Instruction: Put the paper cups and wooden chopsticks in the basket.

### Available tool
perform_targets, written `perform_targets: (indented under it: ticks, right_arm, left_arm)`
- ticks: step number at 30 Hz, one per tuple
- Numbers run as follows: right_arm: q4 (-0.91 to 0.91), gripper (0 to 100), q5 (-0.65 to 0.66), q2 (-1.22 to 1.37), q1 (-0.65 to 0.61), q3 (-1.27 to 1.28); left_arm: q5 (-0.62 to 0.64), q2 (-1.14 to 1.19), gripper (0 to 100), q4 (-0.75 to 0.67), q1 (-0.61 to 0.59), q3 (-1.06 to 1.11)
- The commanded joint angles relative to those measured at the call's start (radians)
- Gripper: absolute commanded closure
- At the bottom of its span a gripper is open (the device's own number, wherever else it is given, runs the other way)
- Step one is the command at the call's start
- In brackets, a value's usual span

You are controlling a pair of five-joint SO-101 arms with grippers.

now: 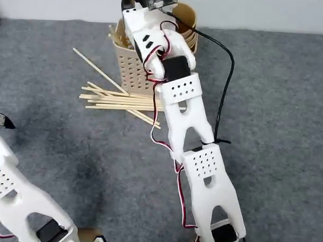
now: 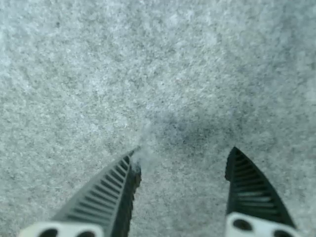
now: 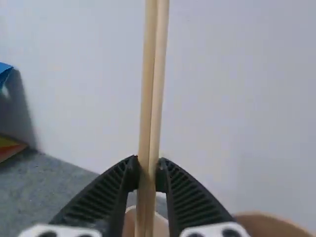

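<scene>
Wooden chopsticks, a pair, are clamped between our right fingers above the basket, paper cups at its rim; more sticks lie beside it on the grey bench; our left fingers gape wide, empty.

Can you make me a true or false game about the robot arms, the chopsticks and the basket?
1. The right gripper is shut on the held chopsticks. True.
2. The left gripper holds a cup. False: it is open, with nothing in it, over the grey mat.
3. The loose chopsticks lie on the mat beside the basket. True.
4. The paper cups stand on the mat, far from the basket. False: they sit stacked at the basket's top.
</scene>
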Motion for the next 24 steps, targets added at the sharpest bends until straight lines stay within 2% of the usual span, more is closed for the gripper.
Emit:
perform_targets:
  ticks: [1,8,12,16,24]
  right_arm:
    - [0.013,99.1,-0.011,-0.051,0.013,-0.043]
    - [0.125,99.1,-0.015,-0.12,-0.002,-0.041]
    - [0.191,99.1,-0.08,-0.177,-0.012,-0.041]
    - [0.217,99.1,-0.086,-0.232,-0.03,-0.041]
    - [0.348,99.1,-0.084,-0.352,-0.122,-0.041]
  left_arm:
    - [0.012,-0.06,74,0.021,0.003,-0.004]
    - [0.012,-0.06,74,0.021,0.005,-0.004]
    - [0.012,-0.06,74,0.021,0.005,-0.004]
    - [0.012,-0.06,74,0.021,0.005,-0.004]
    - [0.012,-0.06,74,0.021,0.005,-0.004]
